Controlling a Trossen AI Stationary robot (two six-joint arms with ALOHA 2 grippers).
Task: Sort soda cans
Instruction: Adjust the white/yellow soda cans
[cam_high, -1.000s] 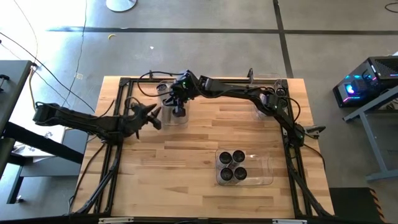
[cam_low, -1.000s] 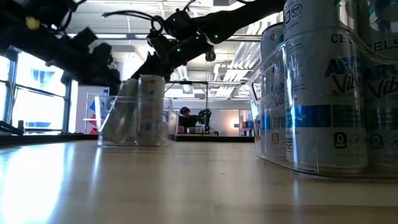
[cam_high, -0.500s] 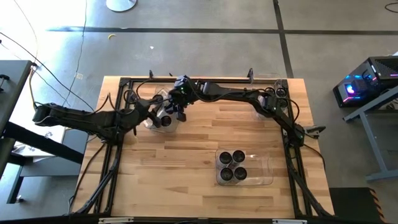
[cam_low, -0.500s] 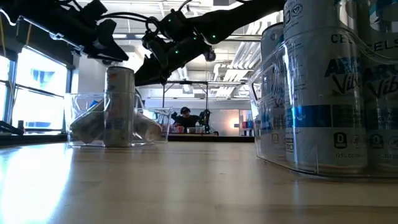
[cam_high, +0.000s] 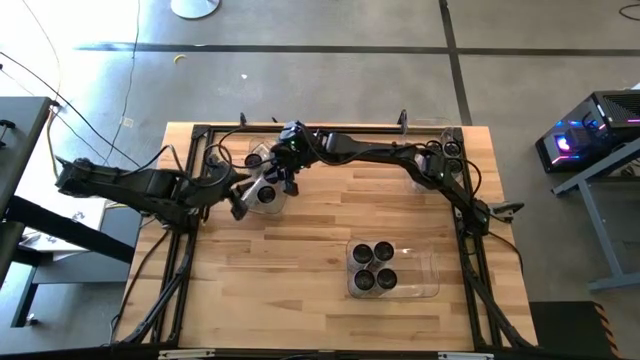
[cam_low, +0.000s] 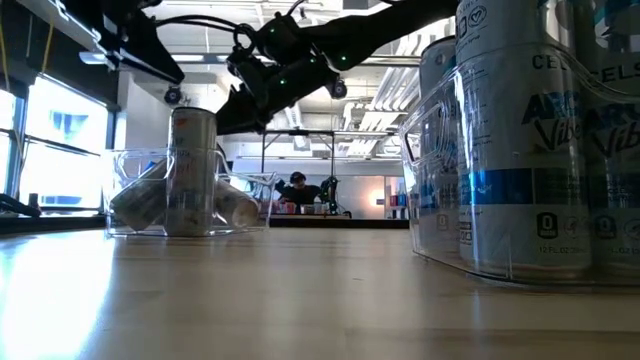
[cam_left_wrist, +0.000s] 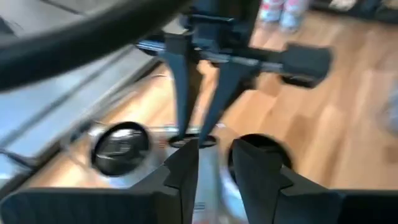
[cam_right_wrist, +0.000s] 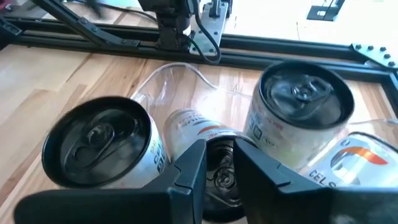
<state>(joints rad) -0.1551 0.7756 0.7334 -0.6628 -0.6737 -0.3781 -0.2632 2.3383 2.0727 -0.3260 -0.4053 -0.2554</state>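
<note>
1. from above i see my right gripper (cam_high: 283, 172) reaching over the clear bin (cam_high: 262, 196) at the bench's (cam_high: 310, 250) far left part; through its wrist camera the fingers sit narrowly apart over a dark can top, and i can't tell if they pinch it.
2. my left gripper (cam_high: 240, 197) hangs just beside that bin, fingers slightly spread, holding nothing.
3. in the bin one soda can (cam_low: 192, 170) stands upright, others lean.
4. four soda cans (cam_high: 374, 266) stand in the near bin (cam_high: 425, 272).
</note>
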